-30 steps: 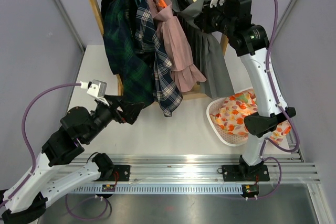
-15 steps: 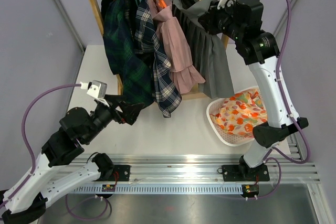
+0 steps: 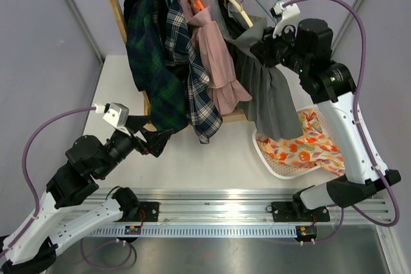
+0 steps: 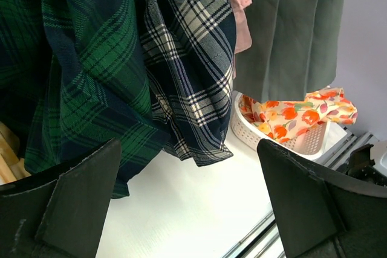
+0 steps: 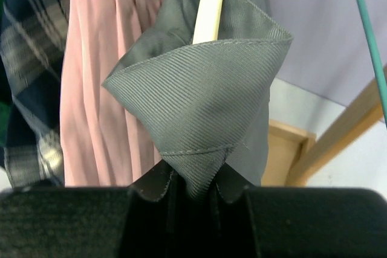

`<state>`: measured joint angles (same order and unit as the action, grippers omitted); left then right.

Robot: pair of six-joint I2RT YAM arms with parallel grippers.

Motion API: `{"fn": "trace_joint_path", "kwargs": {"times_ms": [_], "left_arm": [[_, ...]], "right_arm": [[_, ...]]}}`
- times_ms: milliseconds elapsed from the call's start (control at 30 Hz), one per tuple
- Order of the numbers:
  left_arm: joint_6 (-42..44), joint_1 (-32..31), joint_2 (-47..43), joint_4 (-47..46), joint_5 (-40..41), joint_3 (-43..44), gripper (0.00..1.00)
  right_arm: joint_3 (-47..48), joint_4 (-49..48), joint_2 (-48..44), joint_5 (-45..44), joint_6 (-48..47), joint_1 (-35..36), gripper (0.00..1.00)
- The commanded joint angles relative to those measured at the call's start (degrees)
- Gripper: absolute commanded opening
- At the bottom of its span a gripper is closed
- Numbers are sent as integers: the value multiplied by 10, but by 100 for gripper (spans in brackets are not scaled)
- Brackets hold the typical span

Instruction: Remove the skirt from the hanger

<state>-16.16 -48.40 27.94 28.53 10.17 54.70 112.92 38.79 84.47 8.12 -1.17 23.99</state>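
Bright even light, soft shadows; glare on metal rail [image 3: 212, 206]; right wrist view's left edge blurred.

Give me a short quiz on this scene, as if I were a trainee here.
1. True or false: the right gripper is shut on the grey skirt.
2. What lies in the basket? A. floral cloth B. a green plaid skirt C. a wooden hanger
3. Fill in: the left gripper has its jaws ____ and holds nothing.

Key: 1 true; 2 A; 3 open.
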Motion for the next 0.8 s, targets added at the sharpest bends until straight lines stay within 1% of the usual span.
{"fn": "trace_joint_path", "kwargs": {"times_ms": [0, 133, 167, 233, 267, 333, 367, 433, 467, 533, 567, 600, 633, 667, 700, 767], "left_arm": [[52, 1, -10, -35, -38, -4, 99], [97, 1, -15, -47, -74, -6, 99], [106, 1, -17, -52, -80, -8, 99], [130, 1, -20, -61, -98, -12, 99], [145, 1, -21, -64, -98, -13, 99], [156, 1, -19, -70, -121, -15, 99], [173, 1, -18, -77, -128, -16, 99], [188, 1, -14, -89, -148, -17, 99], [210, 1, -10, -92, -170, -17, 99], [233, 1, -5, -103, -197, -16, 99], [253, 1, 1, -107, -224, -14, 99], [263, 1, 6, -111, -236, -12, 99], [273, 1, 11, -117, -250, -8, 99], [286, 1, 16, -120, -260, -6, 99], [291, 1, 29, -124, -286, 0, 99], [304, 1, 41, -132, -325, 6, 99]], "right_arm": [[-52, -61, -85, 15, -52, -1, 0], [-157, -19, -167, 37, -98, -16, 0], [-199, -6, -201, 42, -116, -22, 0], [-236, 36, -235, 43, -132, -35, 0], [-270, 49, -270, 43, -146, -39, 0], [-308, 84, -313, 45, -167, -42, 0], [-342, 93, -356, 46, -188, -42, 0], [-370, 130, -401, 72, -225, -42, 0], [-392, 144, -444, 93, -272, -42, 0], [-417, 187, -495, 108, -309, -42, 0], [-421, 209, -507, 127, -352, -42, 0], [-423, 259, -515, 138, -372, -42, 0], [-424, 283, -523, 146, -390, -41, 0], [-423, 308, -530, 173, -429, -42, 0], [-422, 361, -531, 189, -454, -42, 0], [-417, 401, -528, 233, -511, -42, 0]]}}
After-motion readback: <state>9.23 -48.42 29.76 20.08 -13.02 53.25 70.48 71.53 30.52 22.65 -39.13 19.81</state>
